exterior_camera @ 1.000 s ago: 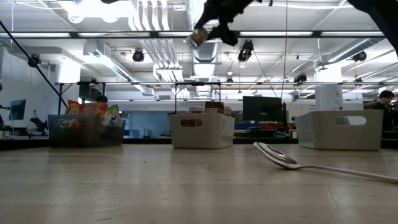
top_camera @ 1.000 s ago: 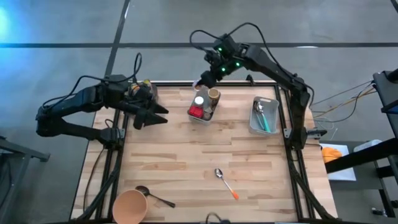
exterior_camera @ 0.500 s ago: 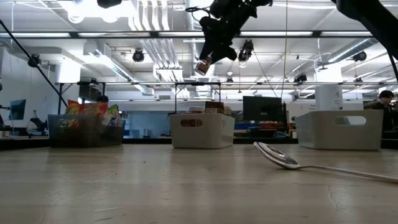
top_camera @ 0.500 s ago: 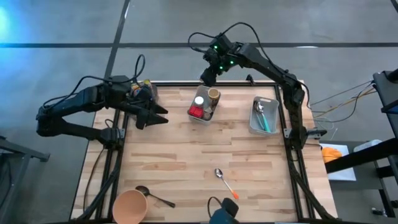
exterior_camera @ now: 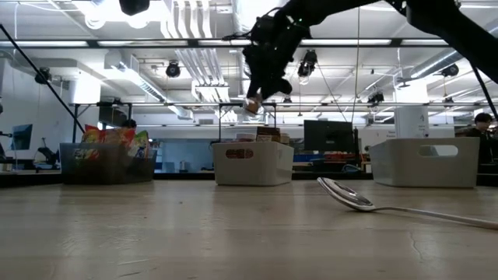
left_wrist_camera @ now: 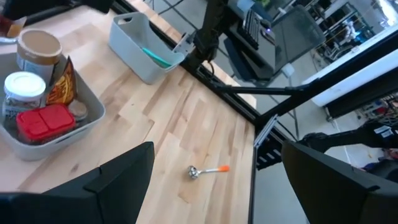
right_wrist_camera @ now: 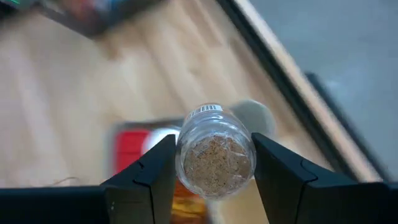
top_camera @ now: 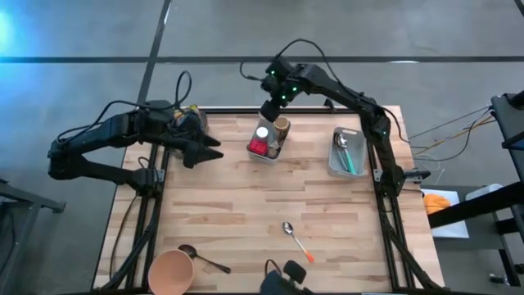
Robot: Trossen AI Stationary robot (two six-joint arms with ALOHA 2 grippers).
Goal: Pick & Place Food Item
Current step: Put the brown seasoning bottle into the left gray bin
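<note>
My right gripper (top_camera: 270,108) hangs over the far edge of the table, shut on a small clear jar (right_wrist_camera: 216,152) of brown powder. In the low view the jar (exterior_camera: 252,106) hangs above the white bin (exterior_camera: 253,163). That bin (top_camera: 268,159) holds a red box (left_wrist_camera: 40,122), a white-lidded jar (left_wrist_camera: 25,87) and a brown-lidded jar (left_wrist_camera: 38,46). My left gripper (left_wrist_camera: 217,186) waits open above the table's left side, left of the bin, with nothing between its fingers. My right gripper pinches the jar's round sides (right_wrist_camera: 183,155) between its two fingers (right_wrist_camera: 149,177), one on each side. The fingers slant down from the far side. The jar's flat end faces my wrist camera. It is lifted clear, tilted, above the white bin.
A grey bin (top_camera: 334,164) with utensils stands at the right. A dark bin of snack bags (top_camera: 187,121) sits far left. An orange-handled spoon (top_camera: 296,240) lies near the middle front, a tan bowl (top_camera: 170,272) and black spoon (top_camera: 203,259) front left. A dark shape (top_camera: 282,280) shows at the near edge.
My right gripper has come down with the jar toward the white bin, drifting a little toward the table's left, and has rolled its wrist. The jar stays in its hold. A dark shape has come in at the near edge.
</note>
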